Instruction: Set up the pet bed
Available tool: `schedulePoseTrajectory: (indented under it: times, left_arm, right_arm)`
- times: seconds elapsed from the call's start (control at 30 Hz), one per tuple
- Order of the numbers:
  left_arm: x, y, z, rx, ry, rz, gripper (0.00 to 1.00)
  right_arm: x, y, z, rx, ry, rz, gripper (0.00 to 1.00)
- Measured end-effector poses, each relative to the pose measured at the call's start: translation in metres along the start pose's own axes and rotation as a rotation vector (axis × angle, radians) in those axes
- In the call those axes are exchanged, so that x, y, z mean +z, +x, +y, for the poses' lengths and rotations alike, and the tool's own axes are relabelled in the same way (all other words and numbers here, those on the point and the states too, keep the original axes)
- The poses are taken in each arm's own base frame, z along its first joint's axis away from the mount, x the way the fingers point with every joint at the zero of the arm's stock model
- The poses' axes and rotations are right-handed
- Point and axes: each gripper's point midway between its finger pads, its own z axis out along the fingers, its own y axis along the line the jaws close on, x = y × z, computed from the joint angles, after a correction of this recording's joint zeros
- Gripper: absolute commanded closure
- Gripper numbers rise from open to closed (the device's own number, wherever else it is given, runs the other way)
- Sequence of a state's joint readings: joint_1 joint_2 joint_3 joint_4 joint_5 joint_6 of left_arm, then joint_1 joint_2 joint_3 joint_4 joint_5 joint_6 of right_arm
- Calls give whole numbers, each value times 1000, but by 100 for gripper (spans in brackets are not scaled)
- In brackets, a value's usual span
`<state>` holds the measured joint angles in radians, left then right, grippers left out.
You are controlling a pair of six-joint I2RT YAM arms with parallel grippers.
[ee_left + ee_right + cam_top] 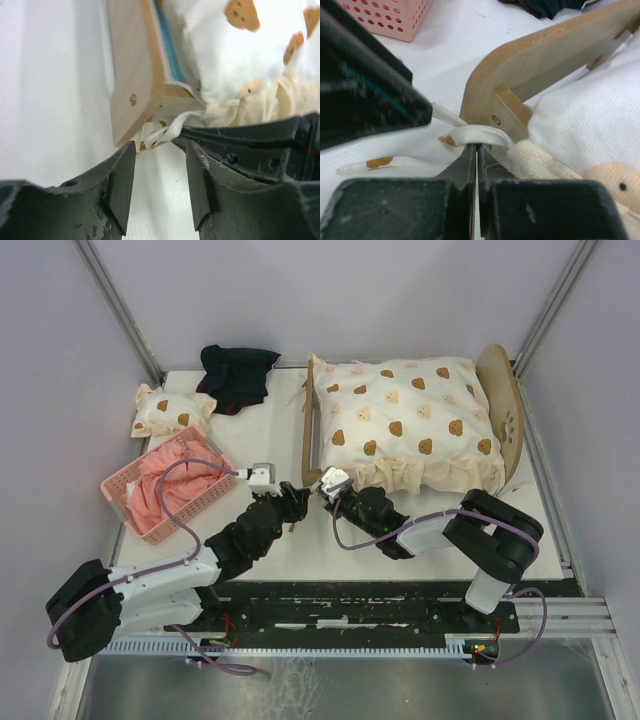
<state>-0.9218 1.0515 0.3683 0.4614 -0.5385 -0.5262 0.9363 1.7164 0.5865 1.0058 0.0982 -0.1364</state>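
White table [285, 440] with pet bed [498, 380]

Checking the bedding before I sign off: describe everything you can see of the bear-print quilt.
The quilt is cream, puffy, cotton-looking fabric printed with brown and pale bear faces and edged by a gathered frill. It lies flat over the pet bed, covering it from the low footboard to the arched headboard, with its near frill hanging over the side. A thin corner tie by the footboard is pinched in the shut right gripper.
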Motion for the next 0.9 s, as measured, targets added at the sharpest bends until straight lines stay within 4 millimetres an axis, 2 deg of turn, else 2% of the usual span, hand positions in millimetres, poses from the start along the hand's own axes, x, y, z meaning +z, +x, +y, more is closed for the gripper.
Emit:
schedulePoseTrajectory:
  times: [0.13, 0.33, 0.73, 0.9]
  left_arm:
    - [-10, -12, 16, -158, -105, -35, 45]
    - [-13, -11, 33, -363, -262, -38, 44]
    - [-11, -18, 23, -623, -259, -76, 43]
    - [-7, -10, 25, -670, -286, -66, 43]
  right_arm:
    - [1, -4, 7, -57, -56, -22, 98]
    - [1, -6, 15, -96, -112, -38, 98]
    - [1, -6, 21, -97, -143, -42, 98]
    - [1, -7, 22, -97, -150, -45, 98]
